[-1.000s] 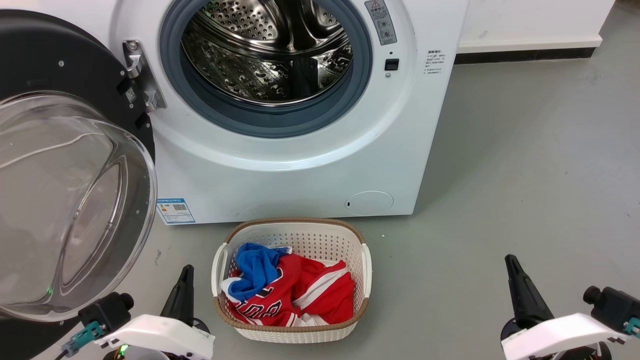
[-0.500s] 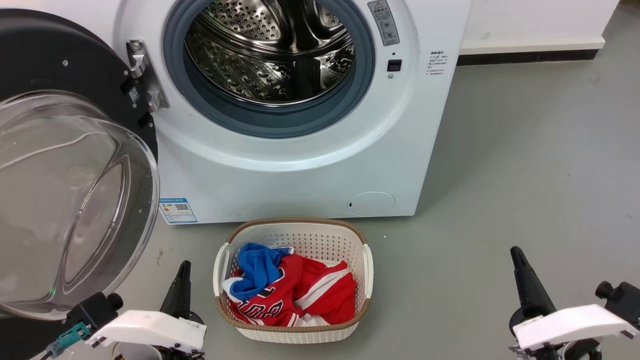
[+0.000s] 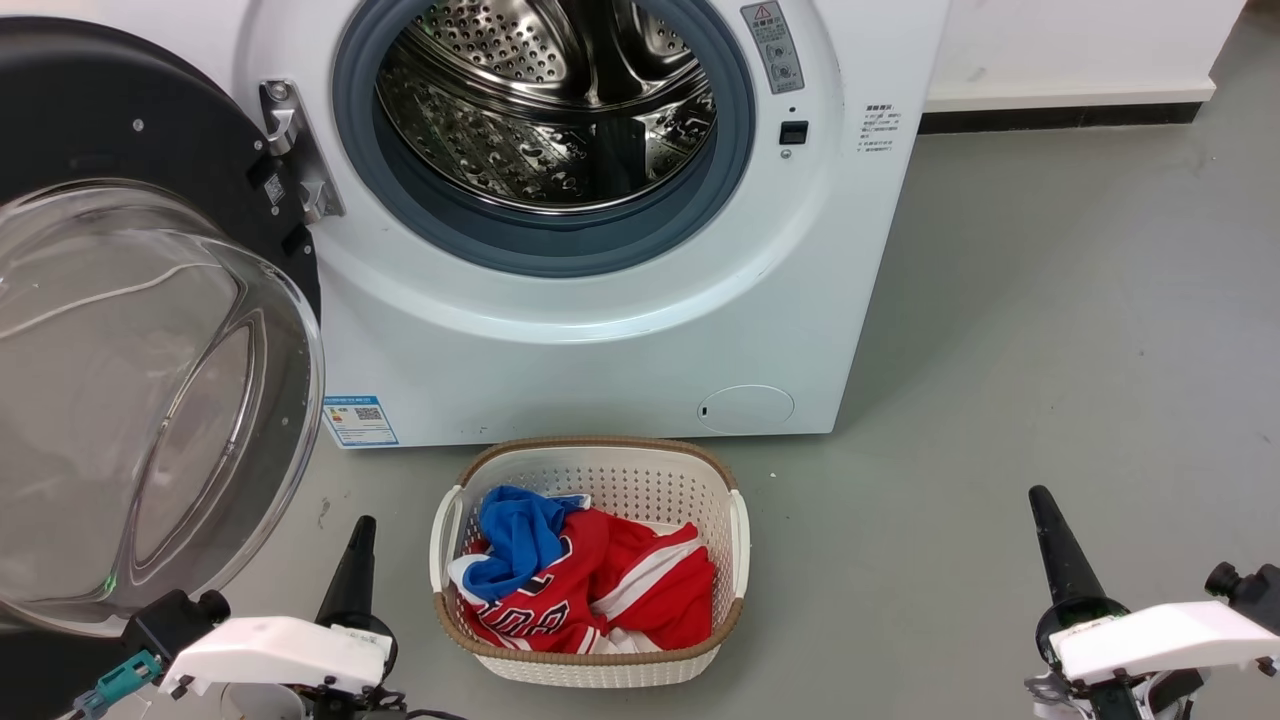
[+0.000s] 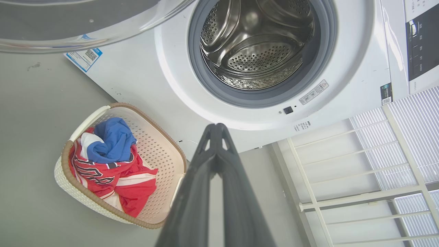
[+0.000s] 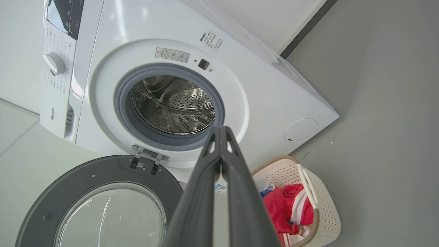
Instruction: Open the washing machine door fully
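One large round washing machine door (image 3: 140, 380), black-rimmed with a bulging glass bowl, stands swung wide at the frame's left, clear of the one big white front-loading washing machine (image 3: 600, 340); I judge the job done. So my left gripper (image 3: 360, 535) and right gripper (image 3: 1043, 500) hang low at the bottom corners, fingers pressed together on nothing (one white woven basket (image 3: 590, 465) sits between them).

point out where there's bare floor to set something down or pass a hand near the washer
Widest bare patch: grey floor right of the washing machine, down to the right tool. A narrower strip runs between the laundry basket and that tool. Crowded on the left: the open washing machine door hangs by the left tool.
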Available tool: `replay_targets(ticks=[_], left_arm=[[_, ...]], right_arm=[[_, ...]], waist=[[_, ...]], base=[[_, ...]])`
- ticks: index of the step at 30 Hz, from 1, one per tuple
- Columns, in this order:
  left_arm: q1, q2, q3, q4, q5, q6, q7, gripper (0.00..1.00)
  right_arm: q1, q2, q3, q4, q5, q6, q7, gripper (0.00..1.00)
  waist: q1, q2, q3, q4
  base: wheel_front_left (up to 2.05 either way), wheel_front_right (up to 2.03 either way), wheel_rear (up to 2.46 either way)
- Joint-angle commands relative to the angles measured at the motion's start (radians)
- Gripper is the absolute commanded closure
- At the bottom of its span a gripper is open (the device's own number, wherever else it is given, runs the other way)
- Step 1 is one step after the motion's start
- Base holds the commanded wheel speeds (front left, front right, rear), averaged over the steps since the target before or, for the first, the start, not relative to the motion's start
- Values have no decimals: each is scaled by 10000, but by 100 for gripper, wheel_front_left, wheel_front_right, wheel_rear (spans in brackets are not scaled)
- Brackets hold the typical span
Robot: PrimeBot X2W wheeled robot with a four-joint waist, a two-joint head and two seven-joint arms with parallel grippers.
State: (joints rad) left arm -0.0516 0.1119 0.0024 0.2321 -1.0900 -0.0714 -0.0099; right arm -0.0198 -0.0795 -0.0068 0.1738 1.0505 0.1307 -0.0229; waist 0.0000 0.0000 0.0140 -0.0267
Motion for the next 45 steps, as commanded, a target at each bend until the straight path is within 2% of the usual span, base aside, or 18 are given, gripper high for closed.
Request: replay_targets(ticks=[1, 21, 45], left_arm=[[-280, -34, 68, -66, -194, -90, 50, 100], [-426, -261, 504, 12, -2175, -287, 528, 100], [-552, -469, 882, 84, -3953, -483, 951, 100]], right_arm=[[-220, -70, -32, -38, 260, 1, 33, 100], [-506, -62, -270, 248, 2524, 1, 415, 100], [-740, -15, -519, 504, 4515, 1, 800, 100]], waist=[[0, 0, -1, 4], [0, 0, -36, 90], [0, 0, -75, 184]], base=[[0, 0, 0], [0, 0, 0], [0, 0, 0]])
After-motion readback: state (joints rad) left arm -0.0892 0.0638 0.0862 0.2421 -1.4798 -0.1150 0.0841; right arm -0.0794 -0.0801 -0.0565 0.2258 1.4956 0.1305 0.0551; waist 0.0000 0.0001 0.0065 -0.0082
